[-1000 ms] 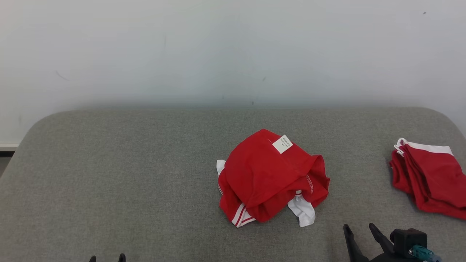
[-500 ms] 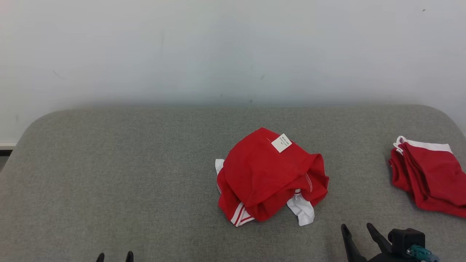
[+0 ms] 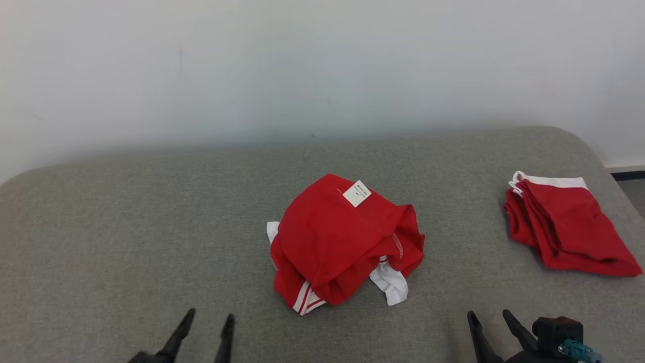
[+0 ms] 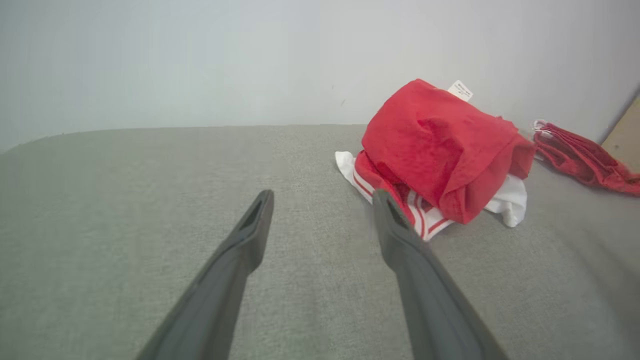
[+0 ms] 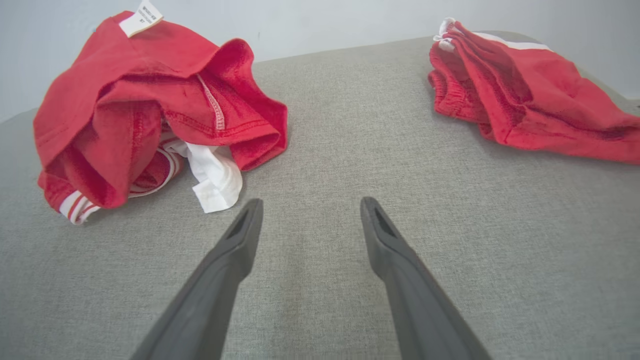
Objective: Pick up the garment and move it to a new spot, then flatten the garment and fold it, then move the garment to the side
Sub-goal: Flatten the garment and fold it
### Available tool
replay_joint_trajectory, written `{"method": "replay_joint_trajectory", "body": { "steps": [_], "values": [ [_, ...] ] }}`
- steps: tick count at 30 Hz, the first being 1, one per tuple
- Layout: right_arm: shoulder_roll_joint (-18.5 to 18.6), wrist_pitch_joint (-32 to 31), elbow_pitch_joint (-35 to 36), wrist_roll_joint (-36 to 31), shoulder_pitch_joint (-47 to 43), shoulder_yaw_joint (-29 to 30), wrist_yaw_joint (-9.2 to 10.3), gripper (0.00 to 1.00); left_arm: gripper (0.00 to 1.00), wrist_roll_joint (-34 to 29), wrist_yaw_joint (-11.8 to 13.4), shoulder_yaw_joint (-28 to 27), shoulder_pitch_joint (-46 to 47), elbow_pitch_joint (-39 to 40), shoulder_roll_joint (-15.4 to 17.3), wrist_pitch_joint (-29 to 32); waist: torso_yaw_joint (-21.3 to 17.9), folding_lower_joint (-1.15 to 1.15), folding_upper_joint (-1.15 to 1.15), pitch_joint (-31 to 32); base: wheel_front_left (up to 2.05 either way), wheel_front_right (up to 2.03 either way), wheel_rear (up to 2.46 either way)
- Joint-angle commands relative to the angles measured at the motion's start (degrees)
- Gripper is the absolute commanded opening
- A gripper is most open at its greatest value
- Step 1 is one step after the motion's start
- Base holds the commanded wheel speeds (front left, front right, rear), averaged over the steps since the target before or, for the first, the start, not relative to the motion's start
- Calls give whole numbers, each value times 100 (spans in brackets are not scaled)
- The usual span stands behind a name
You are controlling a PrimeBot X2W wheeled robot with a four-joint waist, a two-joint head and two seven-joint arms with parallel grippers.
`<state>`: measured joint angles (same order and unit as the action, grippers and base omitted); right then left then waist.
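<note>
Grey woven-fabric tabletop (image 3: pixel 126 242) with rounded far corners, set against a plain pale wall (image 3: pixel 302 65); dark skirting strip (image 3: pixel 627 175) at far right.

- The red garment (image 3: pixel 342 242) is soft cloth, matt, with lots of wrinkles.
- Its white tag (image 3: pixel 357 193) looks like thin paper.
- The worktop (image 3: pixel 126 227) has a grey woven cover that looks rough and dull.
- The folded red clothes (image 3: pixel 564 227) are the same soft, matt cloth.
- The fingers (image 4: pixel 417 280) are dark, smooth and matt, like plastic.
- The wall (image 3: pixel 302 65) is pale, smooth and dull.
</note>
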<state>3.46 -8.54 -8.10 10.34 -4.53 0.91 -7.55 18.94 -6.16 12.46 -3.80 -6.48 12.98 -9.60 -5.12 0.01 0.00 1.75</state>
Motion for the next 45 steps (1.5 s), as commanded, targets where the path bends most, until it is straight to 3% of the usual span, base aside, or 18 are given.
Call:
{"method": "replay_joint_trajectory", "body": {
  "steps": [1, 8, 16, 22, 30, 37, 38, 39, 40, 41, 45],
  "values": [
    [-9, 20, 11, -10, 46, 11, 11, 100, 100, -138, -45, 193, 228, 9, 8, 70, -242, -1, 0, -89, 0, 0, 0],
    [-17, 28, 29, -12, 128, -19, 11, 100, 100, -331, -135, 1249, 1614, -255, -9, 497, -727, -1, 0, -230, 0, 0, 0],
    [-22, 35, 29, 14, 190, -54, 11, 100, 100, -184, -127, 1897, 2770, -926, -156, 1057, -1354, -1, 0, -388, 0, 0, 0],
    [-27, 47, 36, 39, 210, -92, 11, 100, 100, -211, -70, 2030, 3203, -1395, -248, 1434, -1652, -1, 0, -490, 0, 0, 0],
    [-33, 100, -2, 94, 218, -100, 11, 100, 100, -349, 427, 1943, 3429, -1943, -252, 1798, -1827, -1, 0, -549, 0, 0, 0],
    [-41, 99, -59, 97, 226, -138, 11, 100, 100, -414, 604, 1973, 3419, -2173, -208, 1879, -1796, -1, 0, -515, 0, 0, 0],
    [-42, 99, -59, 100, 234, -145, 11, 100, 95, -402, 623, 1963, 3418, -2185, -217, 1871, -1786, -1, 0, -510, 0, 0, 0],
    [-43, 100, -64, 101, 240, -151, 11, 100, 70, -404, 655, 1966, 3424, -2193, -219, 1850, -1775, -1, 0, -504, 0, 0, 0],
    [-43, 99, -71, 101, 245, -156, 11, 100, 44, -410, 664, 1972, 3435, -2196, -222, 1829, -1766, -1, 0, -500, 0, 0, 0],
    [-42, 98, -75, 101, 250, -160, 11, 100, 0, -401, 652, 1982, 3440, -2202, -229, 1824, -1757, -1, 0, -496, 0, 0, 0],
    [-46, 105, -82, 97, 264, -154, 11, 100, 0, -297, 661, 1937, 3494, -2183, -269, 1699, -1722, -1, 0, -505, 0, 0, 0]
  ]
}}
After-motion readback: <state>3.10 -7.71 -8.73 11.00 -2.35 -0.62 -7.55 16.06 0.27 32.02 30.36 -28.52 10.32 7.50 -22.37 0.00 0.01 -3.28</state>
